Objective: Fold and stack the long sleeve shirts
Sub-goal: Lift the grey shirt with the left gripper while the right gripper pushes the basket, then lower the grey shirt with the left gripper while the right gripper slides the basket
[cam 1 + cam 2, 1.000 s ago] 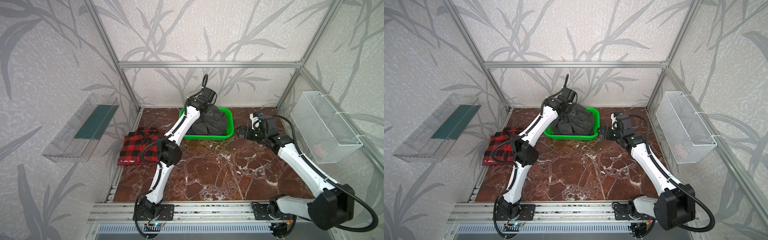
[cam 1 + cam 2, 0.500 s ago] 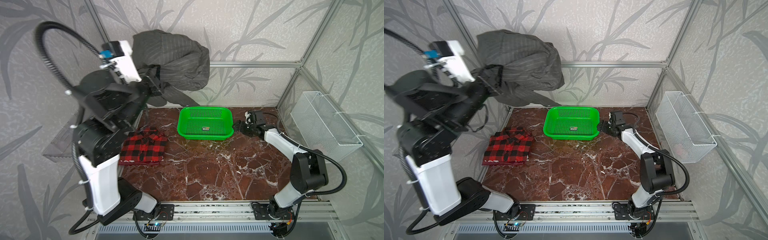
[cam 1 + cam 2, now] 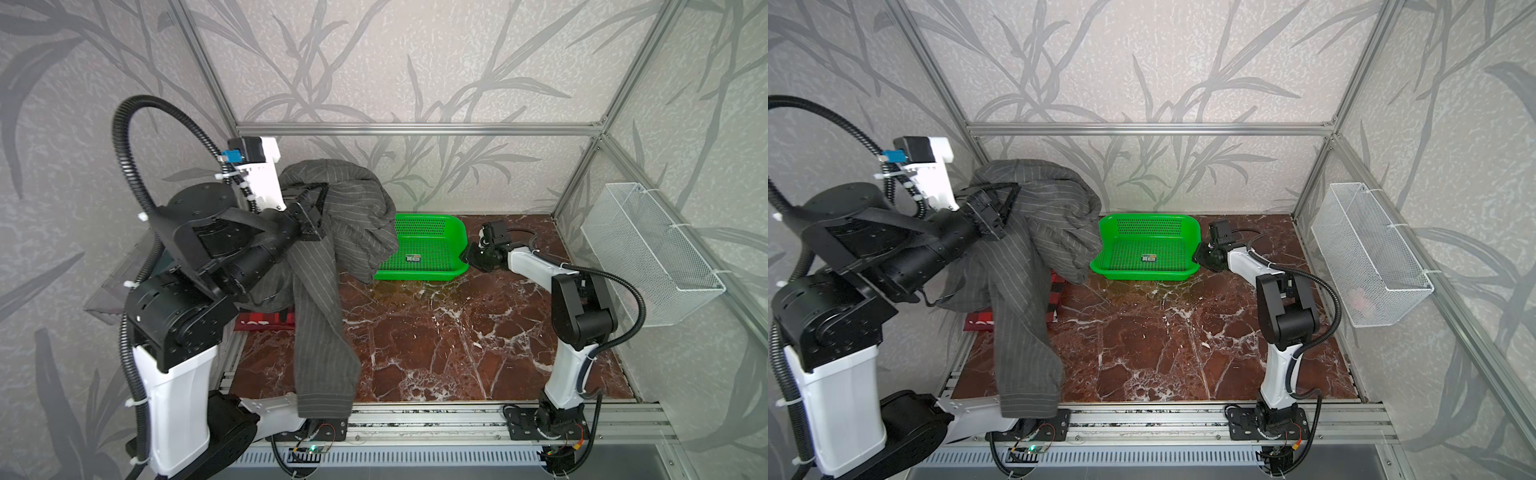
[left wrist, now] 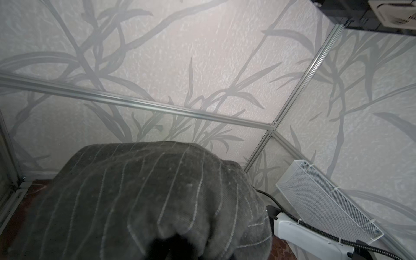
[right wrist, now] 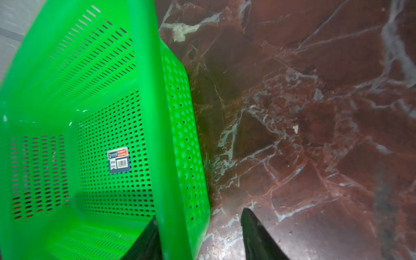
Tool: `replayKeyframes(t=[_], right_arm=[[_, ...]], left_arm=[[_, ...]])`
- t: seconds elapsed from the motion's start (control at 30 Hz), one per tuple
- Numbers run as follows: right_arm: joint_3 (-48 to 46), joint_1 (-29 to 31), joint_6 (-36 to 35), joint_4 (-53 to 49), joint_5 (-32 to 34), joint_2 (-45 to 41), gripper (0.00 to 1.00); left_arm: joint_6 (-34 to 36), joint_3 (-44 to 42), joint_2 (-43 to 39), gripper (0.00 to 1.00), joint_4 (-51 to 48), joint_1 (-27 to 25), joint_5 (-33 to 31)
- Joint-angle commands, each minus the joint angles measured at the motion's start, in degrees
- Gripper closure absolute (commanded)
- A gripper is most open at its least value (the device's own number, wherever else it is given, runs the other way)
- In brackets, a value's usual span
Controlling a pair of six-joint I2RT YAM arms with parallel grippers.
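Top views both show the left gripper [image 3: 318, 208] clamped shut on the charcoal pinstriped shirt [image 3: 357, 216], held high at about 10 o'clock of the tabletop [image 3: 436, 353]. The shirt's long axis hangs from 11 down to 7 o'clock, its loose end draped over the front rail [image 3: 415, 415]. The plaid shirt [image 3: 266, 322] lies beneath at 9 o'clock, mostly hidden. The right gripper [image 5: 200, 212], at 2 o'clock, straddles the green basket [image 5: 175, 112] wall, jaws part open, nothing clamped. I'd judge the left arm nearer, with bare tabletop toward 4 o'clock.
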Motion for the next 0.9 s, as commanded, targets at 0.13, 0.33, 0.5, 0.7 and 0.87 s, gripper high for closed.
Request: replayKeyframes(t=[0.13, 0.33, 0.5, 0.7, 0.87], right_arm=[[-8.6, -0.9, 6.9, 3.9, 7.2, -5.7, 0.82], [-22.8, -5.7, 15.3, 6.8, 13.9, -18.4, 1.00], [-35.2, -10.1, 22.5, 7.7, 21.9, -30.3, 1.00], [-46.7, -12.5, 33.2, 4.6, 35.6, -47.6, 1.00], [-48.8, -15.9, 40.9, 2.1, 37.1, -50.5, 1.00]], left_arm=[[0.8, -7.2, -6.8, 1.00, -0.9, -0.2, -1.5], [0.5, -13.0, -8.4, 1.00, -1.6, -0.2, -0.3], [0.1, -18.3, -8.6, 1.00, -1.1, -0.2, 2.0], [-1.3, -25.5, -8.8, 1.00, 1.5, -0.2, 6.0], [-1.9, -29.9, -8.5, 1.00, 3.3, -0.2, 8.7]])
